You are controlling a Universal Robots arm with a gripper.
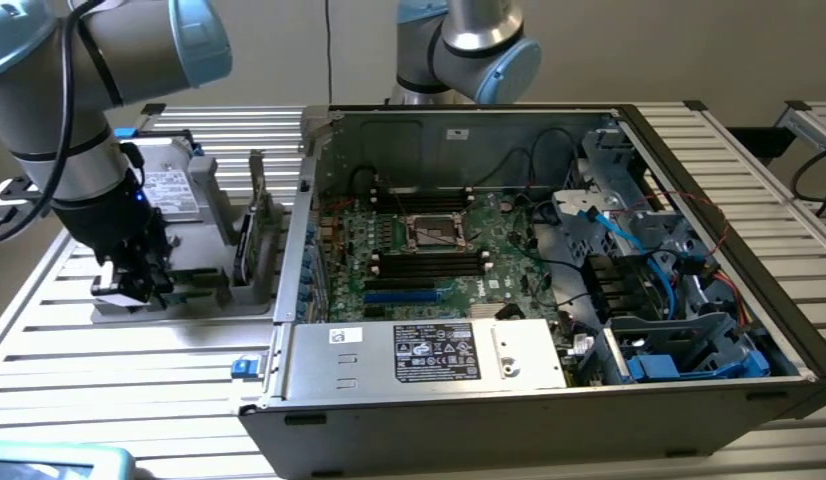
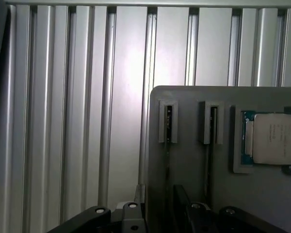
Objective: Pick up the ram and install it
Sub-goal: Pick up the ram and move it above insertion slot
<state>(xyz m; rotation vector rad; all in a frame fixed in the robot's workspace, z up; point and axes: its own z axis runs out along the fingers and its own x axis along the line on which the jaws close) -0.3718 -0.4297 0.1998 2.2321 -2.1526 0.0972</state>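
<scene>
Two ram sticks stand on edge in narrow slots of a grey fixture block [image 2: 184,160]. One ram [image 2: 168,121] runs straight down between my black fingers [image 2: 131,218]; the other ram [image 2: 213,124] lies beside it. My gripper [image 2: 157,218] is open, with one finger on each side of the first ram and a gap showing. In the exterior view my gripper [image 1: 133,285] hangs low over the fixture [image 1: 186,295], to the exterior view's left of the open computer case [image 1: 520,400]. The motherboard's black memory slots [image 1: 427,265] lie inside the case.
A square silver processor chip [image 2: 275,138] sits in a pocket of the fixture past the second ram. A wide card [image 1: 260,235] stands on edge between the fixture and the case wall. A drive [image 1: 173,190] lies behind. A second arm [image 1: 467,50] stands behind the case.
</scene>
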